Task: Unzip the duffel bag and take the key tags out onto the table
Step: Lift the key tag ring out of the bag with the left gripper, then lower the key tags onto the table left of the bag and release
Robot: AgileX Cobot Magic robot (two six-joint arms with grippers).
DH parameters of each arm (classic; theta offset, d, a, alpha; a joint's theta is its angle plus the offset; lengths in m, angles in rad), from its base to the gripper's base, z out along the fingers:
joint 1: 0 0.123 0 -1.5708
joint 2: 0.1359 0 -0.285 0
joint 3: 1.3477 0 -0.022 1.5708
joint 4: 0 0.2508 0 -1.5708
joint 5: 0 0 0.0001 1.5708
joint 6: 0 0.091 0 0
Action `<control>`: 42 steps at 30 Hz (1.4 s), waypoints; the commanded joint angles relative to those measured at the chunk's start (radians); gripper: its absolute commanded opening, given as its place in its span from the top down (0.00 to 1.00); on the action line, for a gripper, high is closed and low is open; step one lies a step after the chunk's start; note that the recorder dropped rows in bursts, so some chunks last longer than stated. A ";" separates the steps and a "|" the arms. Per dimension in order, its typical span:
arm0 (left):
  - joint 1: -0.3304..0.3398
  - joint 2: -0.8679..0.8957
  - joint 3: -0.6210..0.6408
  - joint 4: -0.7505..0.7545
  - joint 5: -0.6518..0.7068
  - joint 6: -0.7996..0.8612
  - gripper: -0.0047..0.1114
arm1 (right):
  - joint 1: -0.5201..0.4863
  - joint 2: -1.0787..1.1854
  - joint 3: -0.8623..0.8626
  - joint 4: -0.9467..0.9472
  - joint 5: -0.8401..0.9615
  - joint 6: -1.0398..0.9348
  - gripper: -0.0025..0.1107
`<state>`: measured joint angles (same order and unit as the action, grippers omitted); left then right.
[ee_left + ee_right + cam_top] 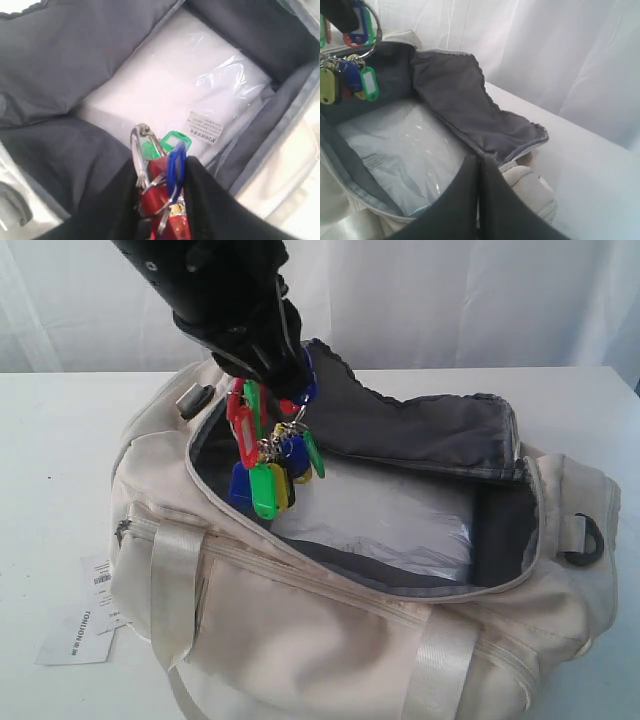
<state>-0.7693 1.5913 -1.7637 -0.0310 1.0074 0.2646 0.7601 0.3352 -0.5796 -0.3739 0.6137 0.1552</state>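
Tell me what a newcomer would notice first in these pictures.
The bright bunch of key tags, red, green, blue and yellow, dangles from the left gripper above the open mouth of the duffel bag. The cream bag takes up much of the table. Its grey-lined flap is folded back, and a clear-wrapped white packet lies inside.

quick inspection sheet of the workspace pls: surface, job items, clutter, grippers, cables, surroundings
surface: white table, duffel bag resting on it
job's things: duffel bag unzipped, flap folded back; key tags hanging over its opening, not yet on the table
clutter: paper label beside the bag; plastic-wrapped packet inside it
grippers: left gripper shut on the key tags; right gripper shut, empty
cables: nothing seen
surroundings: white curtain behind
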 commanded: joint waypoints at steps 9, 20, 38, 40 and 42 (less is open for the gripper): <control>-0.001 -0.195 0.008 0.154 0.214 -0.055 0.96 | 0.001 -0.125 0.113 -0.049 -0.149 0.004 0.98; -0.001 -0.278 0.028 0.279 0.214 -0.122 0.96 | 0.001 -0.142 0.157 -0.052 -0.200 0.004 0.98; 0.002 -0.444 0.606 0.646 0.136 -0.295 0.96 | 0.001 -0.142 0.162 -0.052 -0.220 0.004 0.98; 0.013 -0.444 0.670 0.699 0.067 -0.343 0.96 | 0.001 -0.142 0.162 -0.052 -0.213 0.004 0.98; 0.045 -0.444 0.732 0.755 -0.010 -0.429 0.96 | 0.001 -0.142 0.162 -0.052 -0.211 0.004 0.98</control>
<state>-0.7532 1.1597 -1.0957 0.6425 1.0690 -0.0737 0.7601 0.1977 -0.4259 -0.4204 0.4105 0.1552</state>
